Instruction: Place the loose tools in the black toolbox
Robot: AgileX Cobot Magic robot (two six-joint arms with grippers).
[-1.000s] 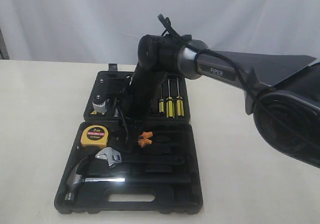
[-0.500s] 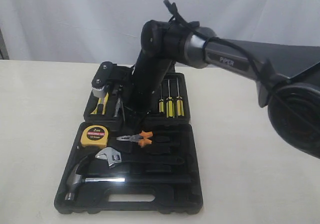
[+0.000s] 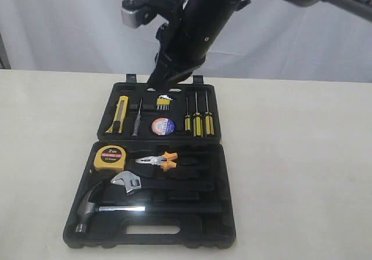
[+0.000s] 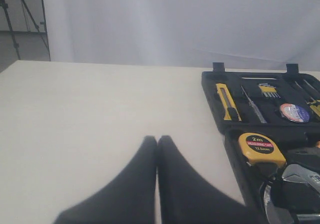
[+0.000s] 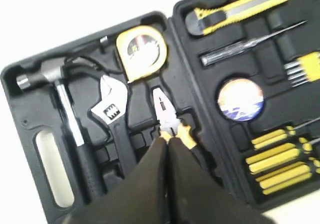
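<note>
1. Open black toolbox [image 3: 229, 207], two hinged halves spread flat on a cream worktop [image 3: 302, 173]; slot-handle half toward the exterior camera, other half toward the worktop's far edge.
2. Along the left edge of the far half: yellow-and-black utility knife [image 3: 119, 114], seated lengthwise in its recess.
3. Just beside the knife, a thin steel probe [image 3: 137, 117]; next to that, by the far edge, a yellow-held set of hex keys [image 3: 164, 102].
4. At the middle of the far half, close to the hinge edge: black tape roll [image 3: 163, 125] with white-red-blue label, flat in a round recess.
5. Toward the right edge of the far half: three yellow-and-black screwdrivers [image 3: 197, 120], side by side, tips toward the far edge.
6. In the handle half, corner of hinge edge and left edge: yellow "2m" tape measure [image 3: 110, 157], face up.
7. Just beside the measure: orange-and-black-handled pliers [image 3: 160, 161], nose toward the measure, lying in the half's moulding.
8. Nearer the handle slot: silver wrench [image 3: 131, 182], then steel hammer [image 3: 96, 205], head at the left edge.
9. High above the toolbox's far edge: right gripper [image 5: 166, 141], fingers pressed together, nothing between them, touching no tool.
10. Over bare worktop, apart from the toolbox: left gripper [image 4: 157, 140], fingers pressed together, empty.
</note>
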